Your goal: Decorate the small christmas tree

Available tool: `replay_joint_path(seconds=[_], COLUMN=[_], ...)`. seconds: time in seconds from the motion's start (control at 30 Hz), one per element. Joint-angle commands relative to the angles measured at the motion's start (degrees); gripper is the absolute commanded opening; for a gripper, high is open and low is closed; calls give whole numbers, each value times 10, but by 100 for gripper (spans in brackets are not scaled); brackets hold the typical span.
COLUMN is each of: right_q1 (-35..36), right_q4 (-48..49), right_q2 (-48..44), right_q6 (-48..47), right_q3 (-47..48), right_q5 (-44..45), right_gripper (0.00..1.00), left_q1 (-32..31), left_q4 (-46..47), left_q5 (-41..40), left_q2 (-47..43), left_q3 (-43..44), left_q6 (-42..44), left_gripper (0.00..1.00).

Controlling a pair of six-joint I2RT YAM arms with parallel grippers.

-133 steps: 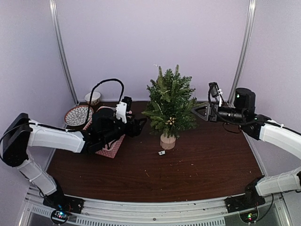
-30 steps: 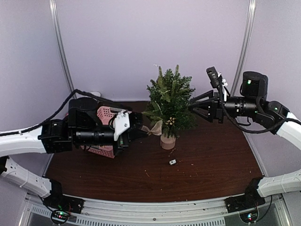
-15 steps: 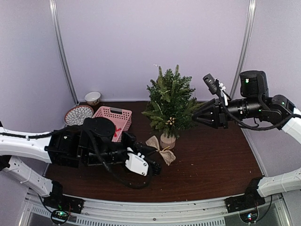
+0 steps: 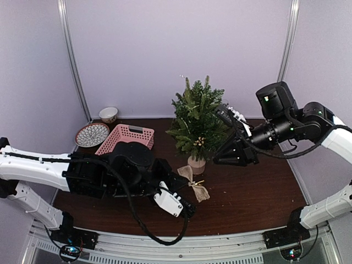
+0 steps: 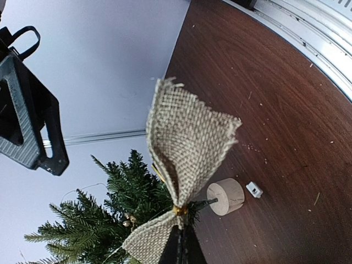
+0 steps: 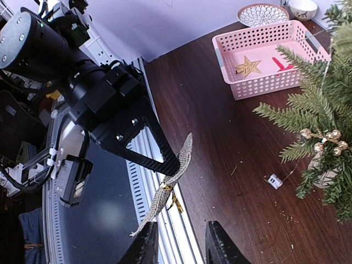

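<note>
1. While the left gripper [image 4: 186, 181] was clamped tight on the knot of the bow [image 4: 193, 184], the step in hand looked like readying that bow for the tree [image 4: 199, 118], which stood just beyond its tip.
2. The right gripper [image 6: 179, 242] hung with its jaws partly apart and held nothing. The bow's lower tail lay just ahead of its fingers, and the tree was close at its side.
3. The next move probably called for the right jaws to close on a tail near the knot before the left let go. Otherwise the left could lift the bow into the branches.
4. Counted:
   - one tree
   - one bow
   - one basket [image 6: 258, 91], well behind the left gripper, holding one star [image 6: 248, 66] and one red piece [image 6: 283, 64]
   - one plate [image 4: 91, 133] and one bowl [image 4: 108, 114], farther back
   - one white bit [image 6: 273, 181] beside the stump [image 5: 226, 197]
</note>
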Motion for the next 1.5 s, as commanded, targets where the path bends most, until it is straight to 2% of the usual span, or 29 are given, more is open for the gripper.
replay_joint_path(seconds=[0.0,0.23,0.6,1.47], right_q1=[33,74,100,117], right_q4=[-27,-51,-61,-71], right_q2=[18,57,90,132], right_q6=[-1,-4,-8,-15], right_q3=[26,54,71,58], right_q5=[38,58,54,83], right_gripper=[33,32,25,26], left_q1=[-6,-9,-9,-9], left_q4=[5,-1,-1,19], left_q5=[-9,-6,-7,-9], left_q2=[7,13,16,16], left_q3=[29,39,43,38], left_q6=[20,28,28,32], left_gripper=[0,0,0,0])
